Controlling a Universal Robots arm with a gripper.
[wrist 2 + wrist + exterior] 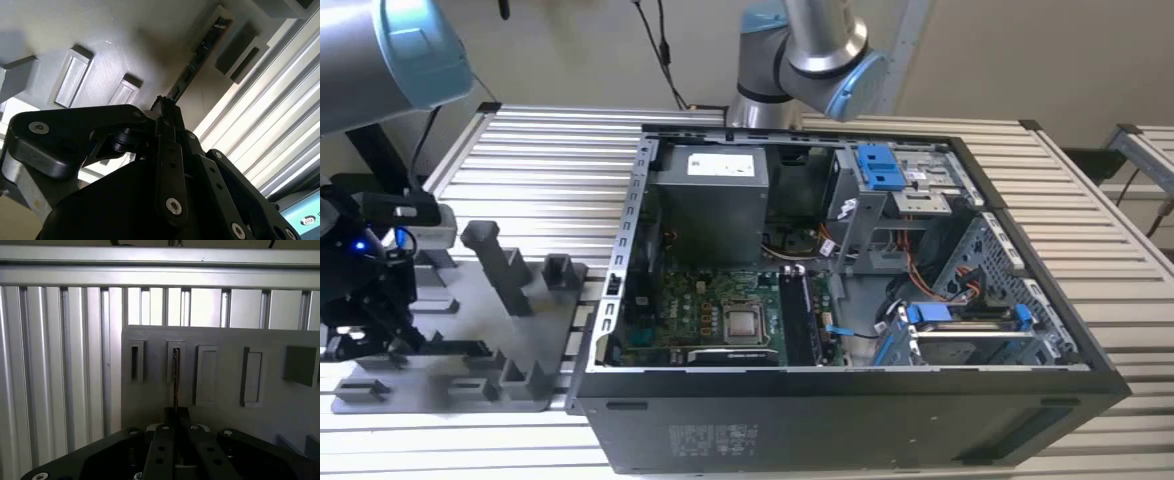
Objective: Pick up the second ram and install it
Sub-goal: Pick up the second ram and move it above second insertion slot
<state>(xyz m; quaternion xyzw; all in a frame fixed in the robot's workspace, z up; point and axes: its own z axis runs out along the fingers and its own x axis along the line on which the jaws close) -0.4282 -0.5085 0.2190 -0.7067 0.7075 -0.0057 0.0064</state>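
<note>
Black hand (176, 416) clenched on the second ram (176, 382), a long, thin dark circuit-board stick.
Its far end meets a slot in the grey plastic tray (150, 405), 9 o'clock of the open black computer case (854, 410); bare slatted metal surface (50, 365) lies beyond the tray's edge.

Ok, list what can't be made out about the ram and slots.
- The second ram: edge-on in the first wrist view, so its chips are hidden.
- Its gripped end: covered by the gripper in both wrist views.
- Memory slots in the computer case: too small in the exterior view to tell if filled.
</note>
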